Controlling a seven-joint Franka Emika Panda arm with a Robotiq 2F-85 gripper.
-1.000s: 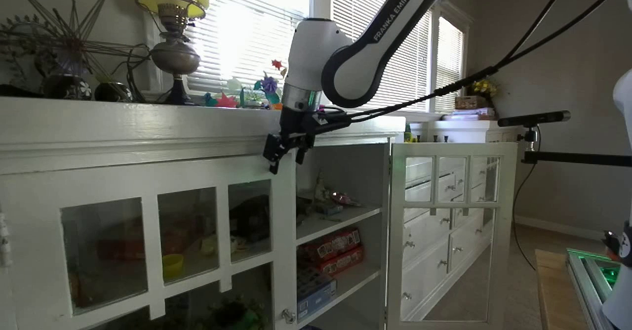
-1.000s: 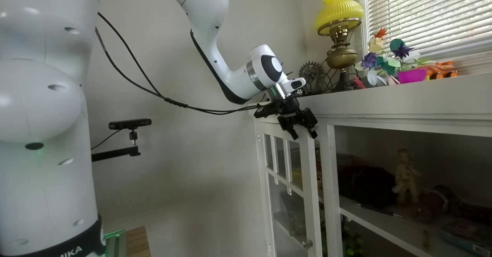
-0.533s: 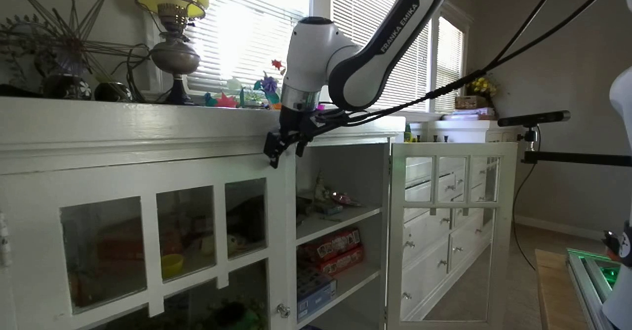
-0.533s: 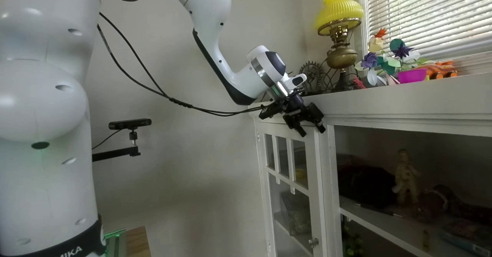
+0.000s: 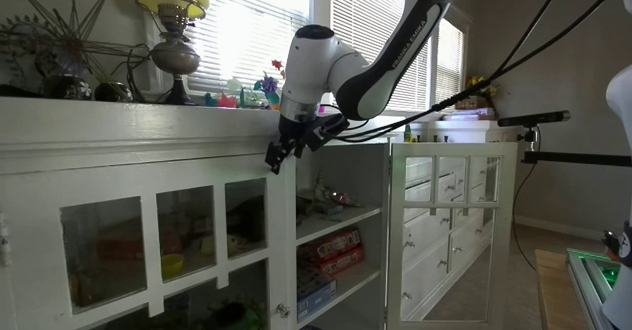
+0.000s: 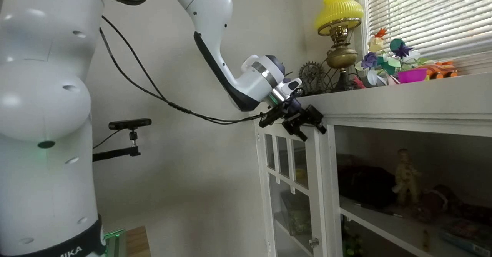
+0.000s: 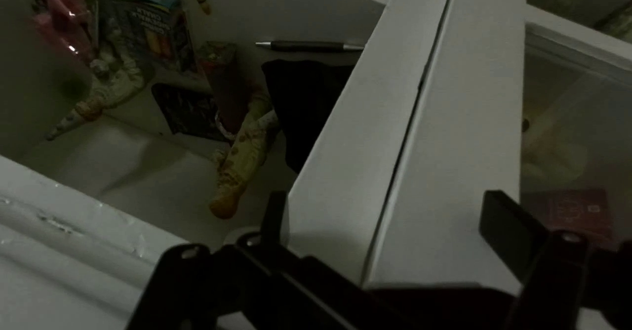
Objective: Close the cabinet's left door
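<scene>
In an exterior view the white cabinet [image 5: 148, 125] stretches from 9 o'clock past the centre. Its glass-paned left door [image 5: 152, 251] is at 8 o'clock; in the wrist view that door's edge runs alongside the cabinet post [image 7: 365, 137], a thin dark line between them. The tool [image 7: 385, 211] is spread wide with nothing in its hold; its fingers [image 7: 511, 236] span post and door edge together, one at 7 o'clock, one at 4. Whether they touch either cannot be told. The narrower paned door [image 5: 449, 204] stands swung out at 4 o'clock in an exterior view, and a yellow-shaded oil lamp [image 5: 175, 57] sits atop the cabinet at 10.
</scene>
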